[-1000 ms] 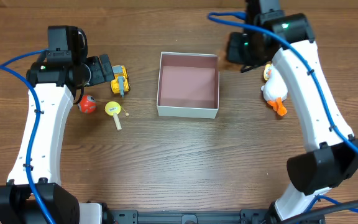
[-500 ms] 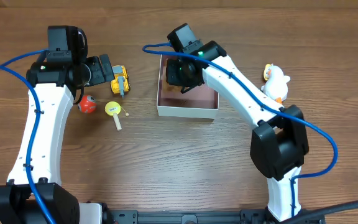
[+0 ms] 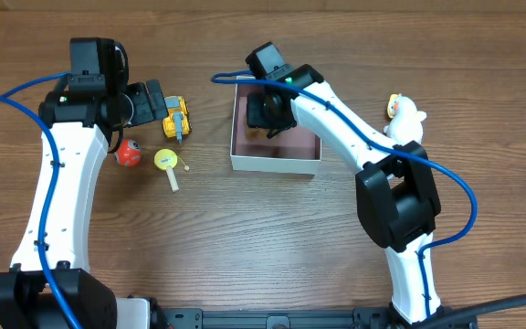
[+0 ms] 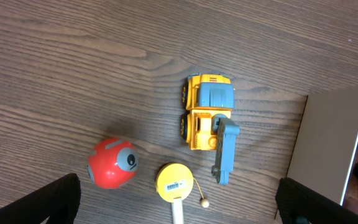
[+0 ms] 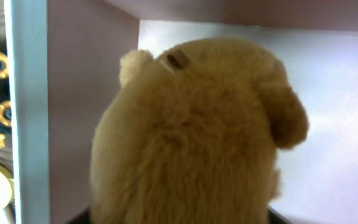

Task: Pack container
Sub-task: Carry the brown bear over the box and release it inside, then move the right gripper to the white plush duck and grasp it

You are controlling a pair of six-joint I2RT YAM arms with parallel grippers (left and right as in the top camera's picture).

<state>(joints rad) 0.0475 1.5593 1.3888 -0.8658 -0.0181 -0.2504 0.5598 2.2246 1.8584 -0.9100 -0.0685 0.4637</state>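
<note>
Progress looks early: one plush bear (image 5: 191,137) is inside the container (image 3: 275,164) at twelve o'clock on the tabletop (image 3: 272,247), whether the right hand (image 3: 268,114) grips it I cannot tell, left hand (image 3: 156,102) spread, truck (image 4: 207,112), ball (image 4: 112,163) and duck (image 3: 405,119) outside.

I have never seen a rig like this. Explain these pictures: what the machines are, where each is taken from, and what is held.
These are two robot arms at a wooden table, each ending in a two-finger gripper. One picture looks down from above; the other two come from cameras on the wrists. The left gripper hangs open, holding nothing, over a yellow toy truck, a red ball and a yellow rattle. The right gripper reaches into the container, a shallow white box, pink inside. Its camera shows a brown plush toy there; whether the fingers grip it, I cannot tell. A white plush duck lies on the right arm's side.
</note>
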